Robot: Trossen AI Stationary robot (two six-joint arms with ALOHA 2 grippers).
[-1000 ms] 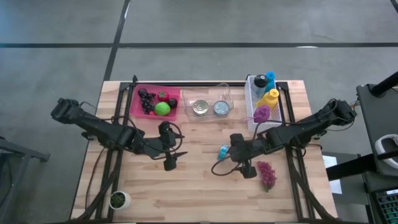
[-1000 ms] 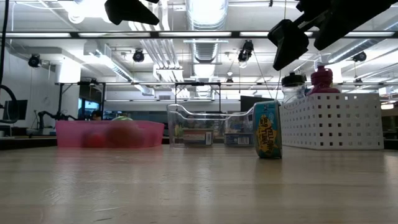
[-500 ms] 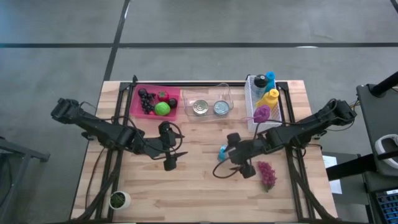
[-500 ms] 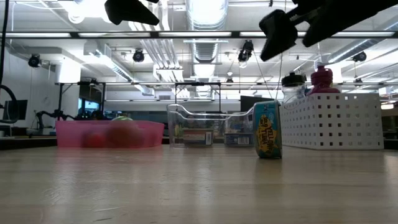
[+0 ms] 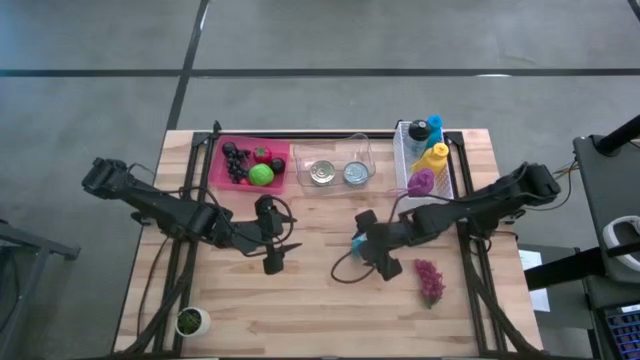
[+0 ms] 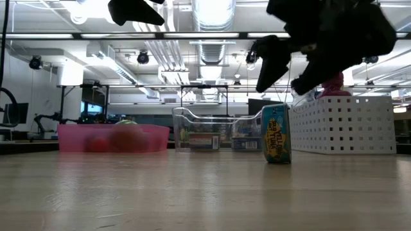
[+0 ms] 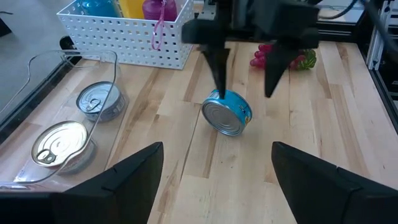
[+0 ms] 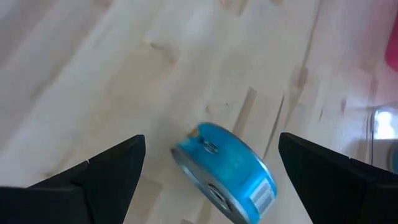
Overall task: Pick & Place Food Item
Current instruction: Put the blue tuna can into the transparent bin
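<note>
A blue can (image 5: 356, 243) stands on its curved wall in the middle of the table, flat ends to the sides (image 7: 227, 113) (image 6: 276, 135). My right gripper (image 5: 364, 236) hangs open just above it, slanting down, with a finger on either side of it and clear of it (image 8: 211, 144) (image 6: 282, 64). My left gripper (image 5: 290, 248) waits open above the table, left of the can, pointing at it (image 7: 217, 177).
Along the far edge stand a pink tray of fruit (image 5: 222, 165), a clear bin holding two cans (image 5: 362, 150) and a white basket of bottles (image 5: 404, 165). Purple grapes (image 5: 430, 280) lie right of the can. A small plant pot (image 5: 190, 321) is at the near left corner.
My right gripper has gone toward the table's left edge and down, coming over the blue can, and its wrist has rolled. The can has stayed where it was.
</note>
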